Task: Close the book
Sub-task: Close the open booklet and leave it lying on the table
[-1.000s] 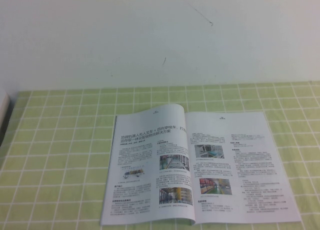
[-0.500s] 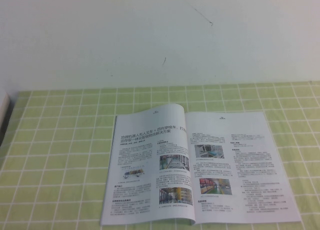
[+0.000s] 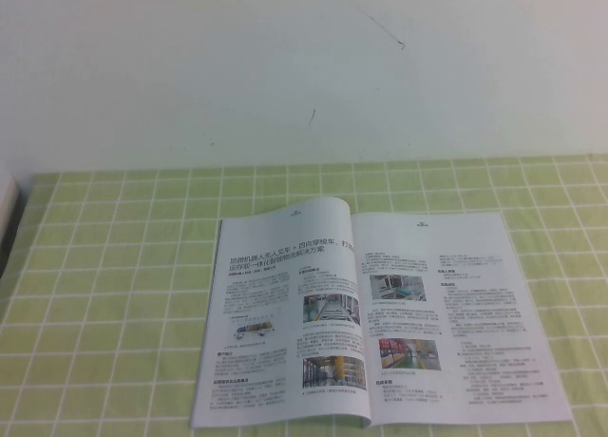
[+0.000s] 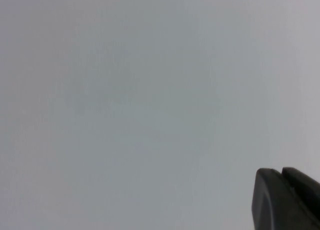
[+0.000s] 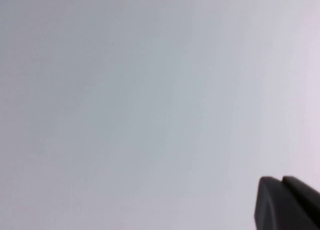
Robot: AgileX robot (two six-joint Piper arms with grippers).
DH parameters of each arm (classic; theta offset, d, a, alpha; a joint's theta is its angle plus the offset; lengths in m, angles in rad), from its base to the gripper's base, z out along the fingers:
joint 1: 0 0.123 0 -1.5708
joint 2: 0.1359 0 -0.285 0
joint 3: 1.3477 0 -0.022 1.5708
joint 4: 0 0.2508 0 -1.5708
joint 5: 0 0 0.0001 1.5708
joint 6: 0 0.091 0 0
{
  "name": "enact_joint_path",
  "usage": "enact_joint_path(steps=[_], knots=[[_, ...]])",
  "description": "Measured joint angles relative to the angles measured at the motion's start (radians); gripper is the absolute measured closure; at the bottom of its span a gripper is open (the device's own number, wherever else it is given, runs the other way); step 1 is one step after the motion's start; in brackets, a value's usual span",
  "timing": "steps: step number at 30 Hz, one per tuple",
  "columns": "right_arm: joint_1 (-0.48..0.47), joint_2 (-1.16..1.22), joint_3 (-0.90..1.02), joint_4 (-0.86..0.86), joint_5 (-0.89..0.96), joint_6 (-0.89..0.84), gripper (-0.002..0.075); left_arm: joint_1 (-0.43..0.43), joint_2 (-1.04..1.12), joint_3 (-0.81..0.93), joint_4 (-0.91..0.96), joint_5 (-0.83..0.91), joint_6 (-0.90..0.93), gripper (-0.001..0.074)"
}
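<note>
An open book (image 3: 375, 318) of thin glossy pages with text and photos lies flat on the green checked tablecloth (image 3: 114, 266), near the front middle of the table. Its left page bulges upward by the spine (image 3: 359, 323). Neither arm appears in the high view. In the left wrist view my left gripper (image 4: 281, 171) shows only as two black fingertips pressed side by side, shut on nothing, against a blank pale surface. The right wrist view is alike: my right gripper (image 5: 282, 179) is shut and empty. The book is in neither wrist view.
A white wall (image 3: 304, 76) rises behind the table's far edge. At the far left edge of the table a white and dark object (image 3: 6, 214) is partly in view.
</note>
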Motion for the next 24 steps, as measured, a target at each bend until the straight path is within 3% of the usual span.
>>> enact_joint_path(steps=[8, 15, 18, 24], knots=[[0.0, 0.0, 0.0, 0.0, -0.317, 0.0, 0.0729, 0.0, 0.0, 0.0, -0.002, -0.384, 0.0, 0.0738], [0.0, 0.0, 0.0, 0.011, -0.329, 0.026, 0.0729, 0.0, 0.0, 0.0, -0.023, -0.434, -0.017, 0.0738], [0.0, 0.0, -0.05, 0.012, -0.161, 0.035, 0.0729, 0.0, -0.002, -0.02, -0.036, -0.347, -0.082, 0.0738], [0.0, 0.013, -0.271, 0.012, 0.26, 0.02, 0.0729, 0.0, -0.002, -0.279, 0.011, 0.092, -0.11, 0.0738]])
